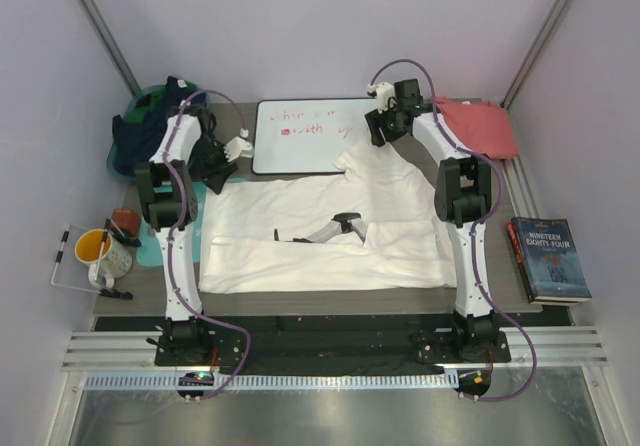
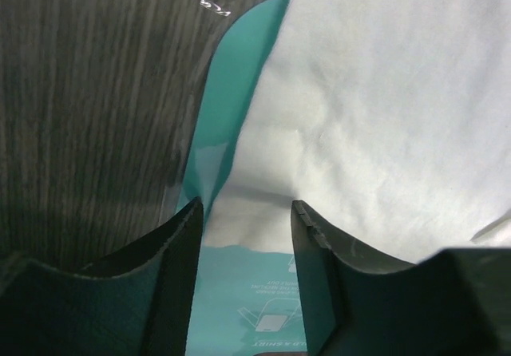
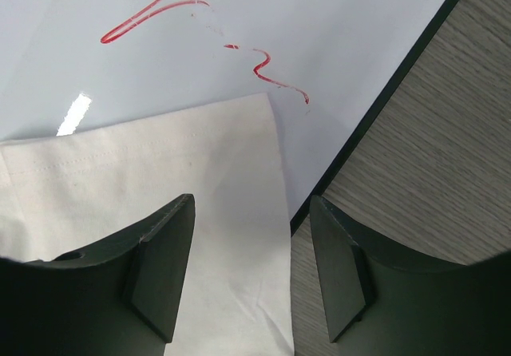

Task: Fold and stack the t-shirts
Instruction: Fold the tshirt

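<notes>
Top external view showed the cream shirt [image 1: 330, 231] spread loosely on the table [image 1: 480, 291] just on the near side of the whiteboard [image 1: 305, 136], one sleeve lapping onto the whiteboard's near right corner. The red shirt [image 1: 478, 126] lay bunched to the right of the whiteboard, apart from it and not yet folded.

Both grippers hung with jaws apart and nothing between them. The right gripper [image 3: 251, 204] stood over the sleeve hem where it rested on the whiteboard, beside the red marker lines. The left gripper [image 2: 246, 208] stood left of the whiteboard and nearer the arm bases, over the shirt's edge where it covered a teal board [image 2: 219, 108].

Several things could go wrong from there. A pinch on the slick whiteboard might slide the hem instead of catching it — or drag cloth across the marker and stain it. The left fingers [image 2: 180, 252] might nip the teal board along with the cloth and lift both. The shirt was large and already rumpled mid-body, so uneven pulls from the two sides would likely skew the fold.
</notes>
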Controlling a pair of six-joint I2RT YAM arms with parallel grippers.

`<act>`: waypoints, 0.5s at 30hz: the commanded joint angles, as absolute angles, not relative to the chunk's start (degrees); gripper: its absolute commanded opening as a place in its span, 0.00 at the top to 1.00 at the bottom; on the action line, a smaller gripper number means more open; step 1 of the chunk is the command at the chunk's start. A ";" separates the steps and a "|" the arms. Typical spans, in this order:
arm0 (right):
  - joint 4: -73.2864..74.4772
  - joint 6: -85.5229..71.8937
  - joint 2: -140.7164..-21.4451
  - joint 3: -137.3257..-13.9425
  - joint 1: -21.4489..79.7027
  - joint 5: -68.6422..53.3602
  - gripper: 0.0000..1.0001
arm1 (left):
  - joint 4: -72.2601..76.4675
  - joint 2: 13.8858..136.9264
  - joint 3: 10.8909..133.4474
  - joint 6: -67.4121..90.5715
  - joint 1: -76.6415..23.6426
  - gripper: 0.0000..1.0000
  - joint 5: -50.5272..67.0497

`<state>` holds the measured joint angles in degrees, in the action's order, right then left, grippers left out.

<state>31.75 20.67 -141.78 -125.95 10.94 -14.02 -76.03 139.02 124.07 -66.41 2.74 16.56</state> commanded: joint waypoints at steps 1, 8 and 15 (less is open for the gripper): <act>31.20 21.18 -141.15 -127.97 11.34 -13.36 0.35 | -81.30 139.75 121.91 -66.45 2.55 0.54 17.75; 31.11 21.09 -141.07 -128.06 11.42 -13.27 0.35 | -78.14 139.57 118.74 -65.57 2.29 0.62 16.96; 31.11 21.18 -140.89 -127.79 11.43 -13.27 0.36 | -76.56 138.87 117.07 -64.51 1.93 0.97 16.96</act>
<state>31.75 20.84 -141.78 -125.99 10.96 -13.61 -75.35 138.02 120.36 -65.45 2.31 16.25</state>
